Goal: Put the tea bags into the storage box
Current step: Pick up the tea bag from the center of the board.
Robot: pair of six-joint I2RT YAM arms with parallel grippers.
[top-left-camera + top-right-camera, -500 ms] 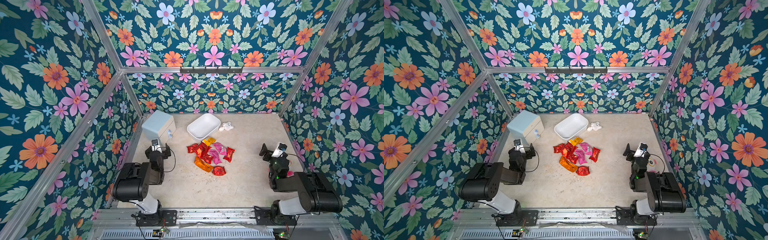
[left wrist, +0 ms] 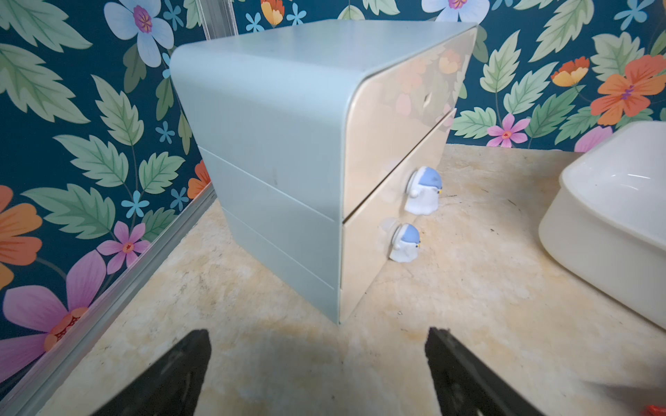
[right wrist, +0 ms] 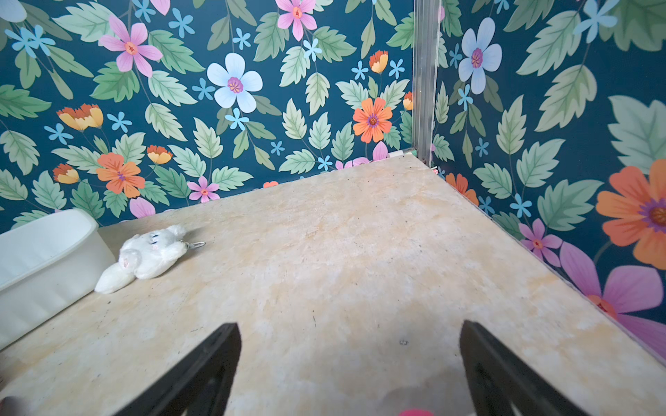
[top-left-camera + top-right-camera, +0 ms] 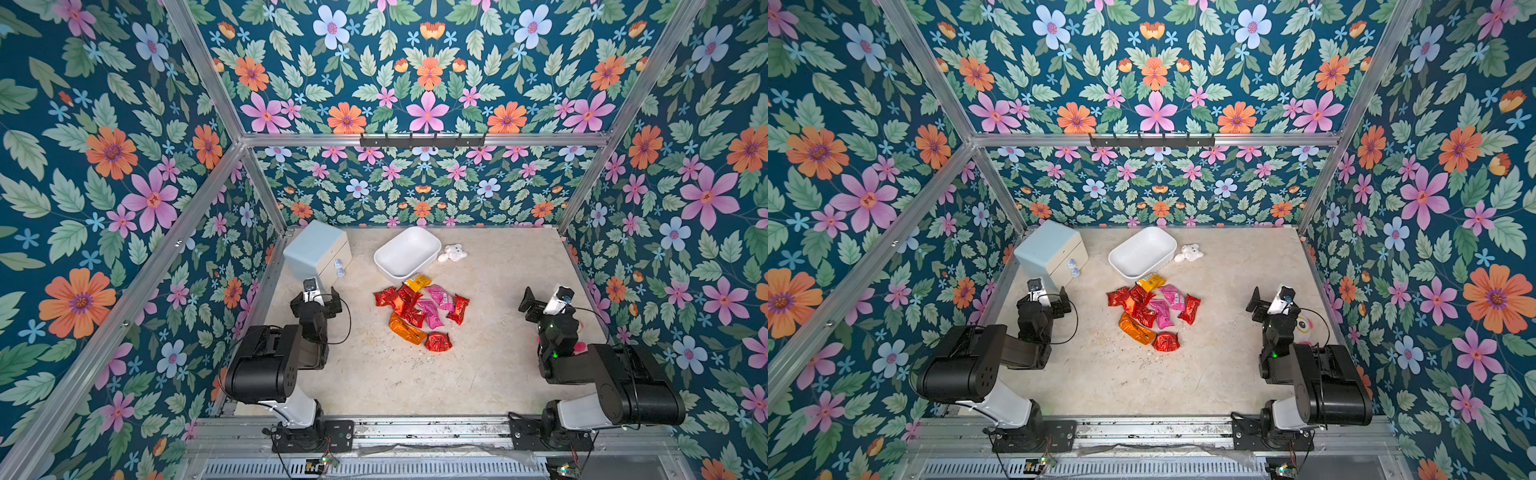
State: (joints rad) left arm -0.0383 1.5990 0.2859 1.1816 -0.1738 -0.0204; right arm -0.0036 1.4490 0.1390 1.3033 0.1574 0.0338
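- Edges first: cabinet sits in the far left corner, its side close along the left wall's rail. The box is near the back wall, between the cabinet and a white plush. The plush lies just beside the box's right end; touching or not, can't tell.
- All the tea bags are in one loose heap mid-bench, overlapping each other, none in the box. The yellow one at the far end is right up against the box's near rim. A lone red one lies at the near end, just beside the orange one.
- Open room: bare bench around the heap's near and right sides, with a wide stretch over to the right arm. The whole far right corner is bare too, going by the right wrist view.
- It's tighter on the left: a narrower lane between the heap and the left arm, and the cabinet's front corner just ahead of the left hand.
- The left hand has its fingers spread wide with nothing between them, over bare bench.
- The right hand is also spread wide and empty, aimed at the far right corner. A round pink-and-white toy sits between that arm and the right wall.
- Versus half a second ago: no difference I can spot in both top views. Arms, heap and box are all where they were.
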